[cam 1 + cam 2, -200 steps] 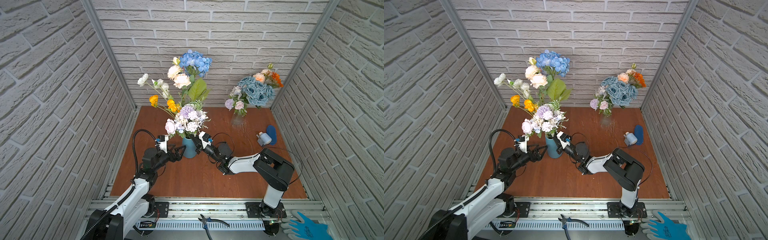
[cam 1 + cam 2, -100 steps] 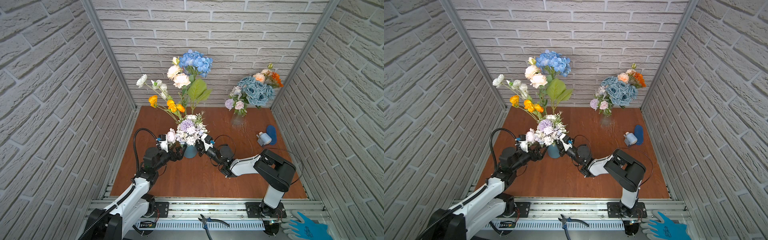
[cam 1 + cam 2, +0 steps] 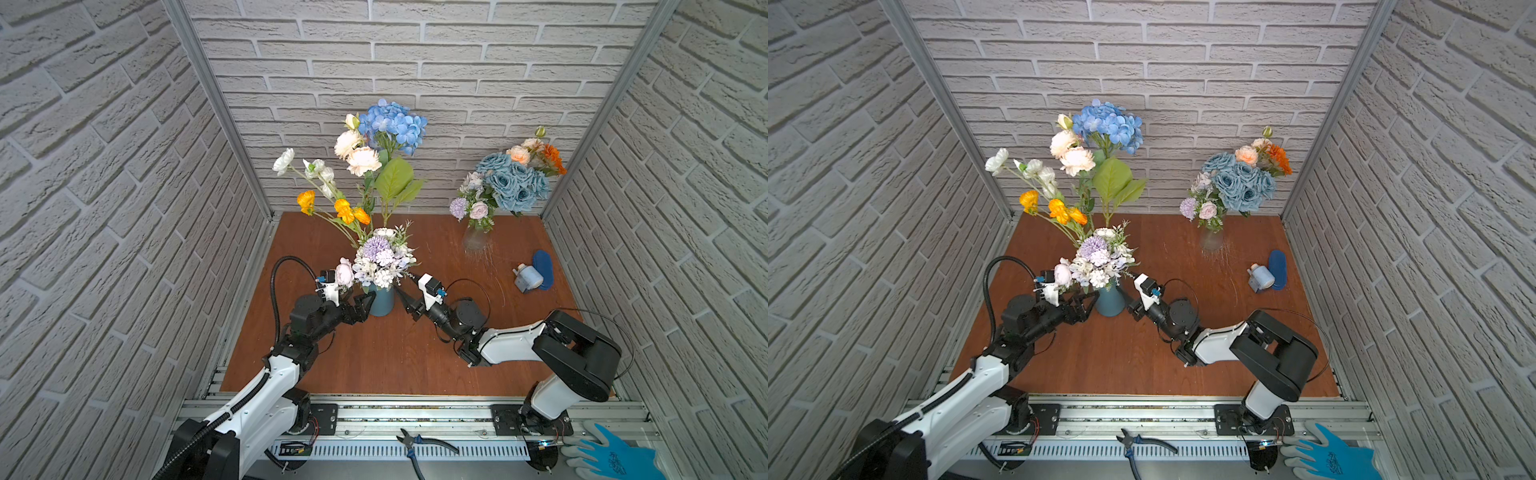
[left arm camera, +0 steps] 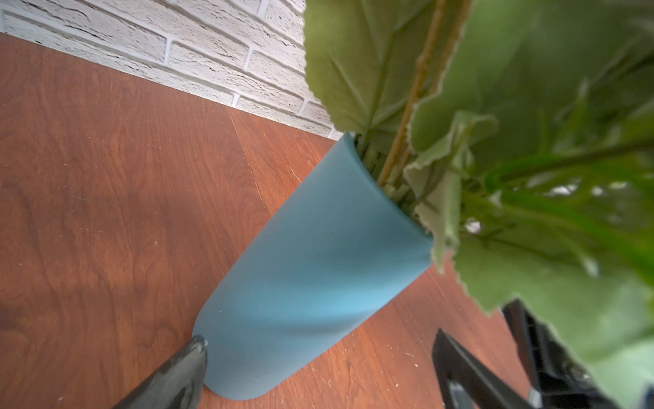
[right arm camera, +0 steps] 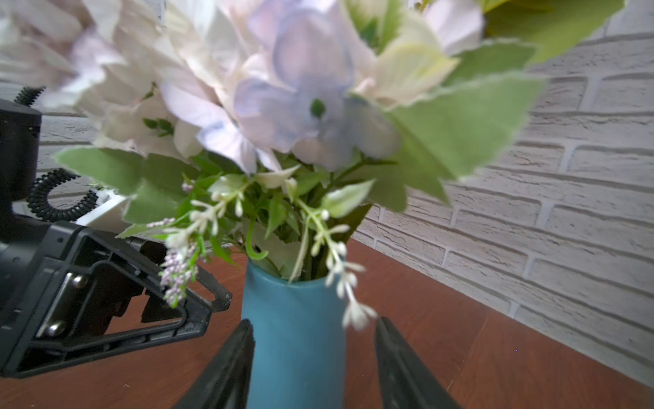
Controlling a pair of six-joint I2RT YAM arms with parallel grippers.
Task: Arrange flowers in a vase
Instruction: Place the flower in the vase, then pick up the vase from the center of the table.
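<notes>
Right tool [image 5: 314,321], black, tapered, straddles smooth matte teal vase [image 5: 293,357].

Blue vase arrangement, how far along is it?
Mostly done: the flowers stand in the blue vase, and a second bouquet fills the glass vase at the back. In hand: nothing; the left tool and right tool flank the blue vase, both open. Left: no loose stems show on the table, so probably only backing away.

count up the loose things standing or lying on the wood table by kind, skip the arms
vases: 2, teal vase and clear glass vase
small pale blue container: 1
dark blue oval object: 1
total: 4
</notes>
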